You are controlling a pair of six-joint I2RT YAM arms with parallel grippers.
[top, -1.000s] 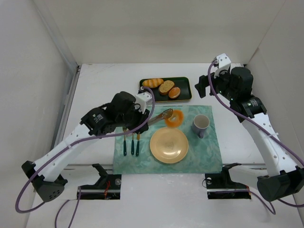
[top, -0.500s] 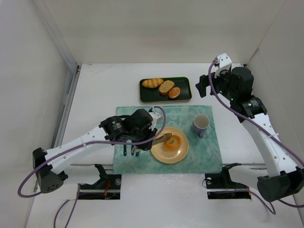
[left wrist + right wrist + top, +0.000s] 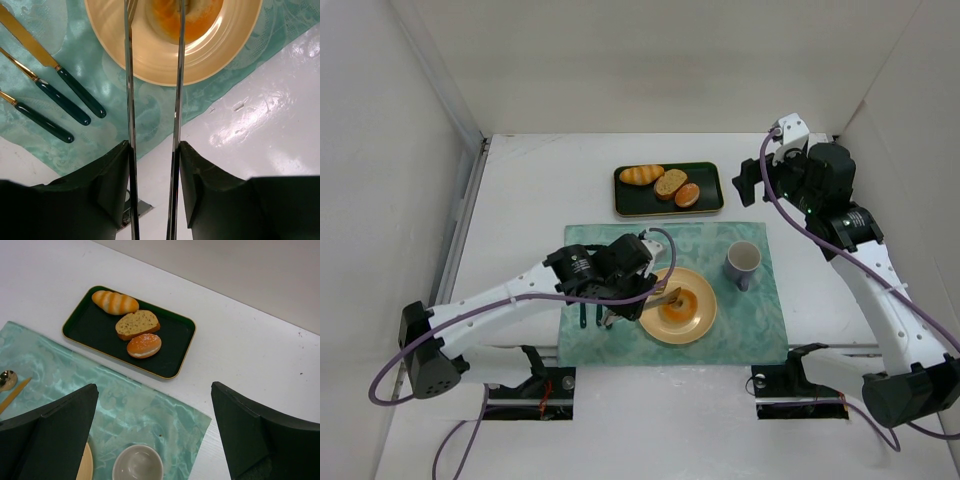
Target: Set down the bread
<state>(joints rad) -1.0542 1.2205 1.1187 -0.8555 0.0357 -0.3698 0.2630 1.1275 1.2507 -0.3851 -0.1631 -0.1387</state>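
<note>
White table (image 3: 540,180) bearing a teal placemat (image 3: 750,322) and, just beyond it, a dark green tray (image 3: 709,186)

A teal placemat (image 3: 750,325) lies on the white table (image 3: 530,190). On it sit a yellow plate (image 3: 695,333) and, off to the plate's right, a grey mug (image 3: 743,264) — upright, not touching the plate. Three dark-handled pieces of cutlery (image 3: 81,93) lie side by side at the mat's left. Behind the mat a dark green tray (image 3: 92,322) holds three things — a striped roll (image 3: 115,302), a brown slice (image 3: 137,323) and a round orange bun (image 3: 144,345).
</note>
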